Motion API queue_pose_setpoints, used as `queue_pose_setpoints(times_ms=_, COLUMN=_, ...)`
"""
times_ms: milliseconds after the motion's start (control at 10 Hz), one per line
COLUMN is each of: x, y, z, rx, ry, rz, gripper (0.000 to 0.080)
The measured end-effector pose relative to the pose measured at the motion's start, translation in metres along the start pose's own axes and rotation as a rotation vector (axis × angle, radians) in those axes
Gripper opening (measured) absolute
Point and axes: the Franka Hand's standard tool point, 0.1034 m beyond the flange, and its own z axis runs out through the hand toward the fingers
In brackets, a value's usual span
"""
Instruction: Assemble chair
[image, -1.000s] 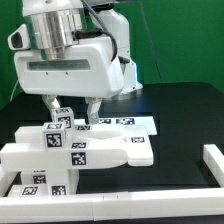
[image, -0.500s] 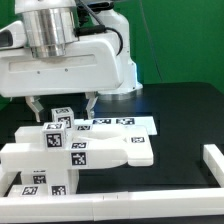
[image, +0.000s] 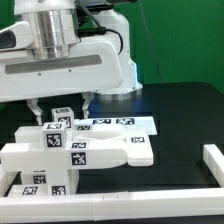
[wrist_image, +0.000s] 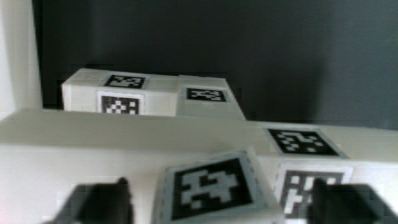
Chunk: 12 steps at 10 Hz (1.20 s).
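Note:
The chair parts are chunky white tagged blocks. In the exterior view a wide slab (image: 95, 152) lies at the front left with a small tagged cube (image: 62, 117) standing behind it. My gripper (image: 61, 105) hangs just above that cube, open, with one finger on each side and nothing held. In the wrist view the cube's tag (wrist_image: 222, 186) sits between my two dark fingertips (wrist_image: 98, 205), and the gripper (wrist_image: 228, 207) touches nothing. A separate white block (wrist_image: 143, 92) lies farther off on the black table, and the slab (wrist_image: 107, 140) runs across the middle.
The marker board (image: 128, 124) lies flat behind the slab. A white border rail (image: 214, 165) runs along the front and the exterior view's right. The arm's large white body fills the upper left of the exterior view. Green wall behind.
The gripper has shifted toward the exterior view's left; the fingers still stand wide apart over the small cube. The chair parts have not moved.

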Motion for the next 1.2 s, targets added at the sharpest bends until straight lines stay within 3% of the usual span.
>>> queue_pose_setpoints(times_ms=100, x=0.0, y=-0.0001, z=0.0001, rx=0.001, ry=0.0, rz=0.034, gripper=0.0463)
queue_pose_setpoints(times_ms=200, x=0.0, y=-0.0002, z=0.0002, rx=0.001, ry=0.0, rz=0.125, gripper=0.0278)
queue_pose_setpoints(times_ms=800, x=0.0015, y=0.0006, z=0.0007, rx=-0.008, ry=0.028, rz=0.632, gripper=0.0279)
queue_pose_setpoints(times_ms=1100, x=0.0021, y=0.0003, z=0.0007, rx=0.028, ry=0.033, rz=0.993, gripper=0.0281)
queue_pose_setpoints(times_ms=1200, x=0.0022, y=-0.0001, z=0.0007, rx=0.028, ry=0.032, rz=1.035, gripper=0.0281)
